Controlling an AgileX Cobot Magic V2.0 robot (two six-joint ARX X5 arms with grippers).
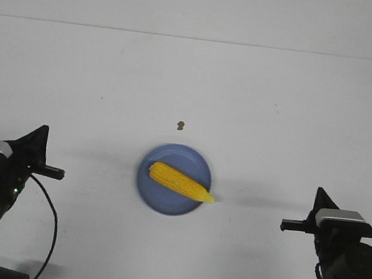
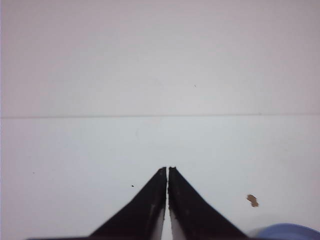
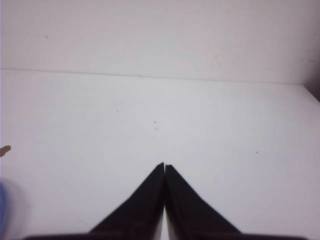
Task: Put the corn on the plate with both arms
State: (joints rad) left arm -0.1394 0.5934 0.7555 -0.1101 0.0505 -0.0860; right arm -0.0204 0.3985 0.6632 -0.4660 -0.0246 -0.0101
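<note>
I judge the placing done, so I'd keep both arms parked low and clear. The corn (image 1: 180,182) lies on the plate (image 1: 154,195), tip over the rim at four o'clock. My left gripper (image 2: 167,168) and right gripper (image 3: 164,165) are pinched closed, empty, well apart from it.

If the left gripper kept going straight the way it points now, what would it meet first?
Probably nothing: ahead of the shut left gripper lies only bare white table, then the back wall. The brown speck and plate sit off to its right side.
</note>
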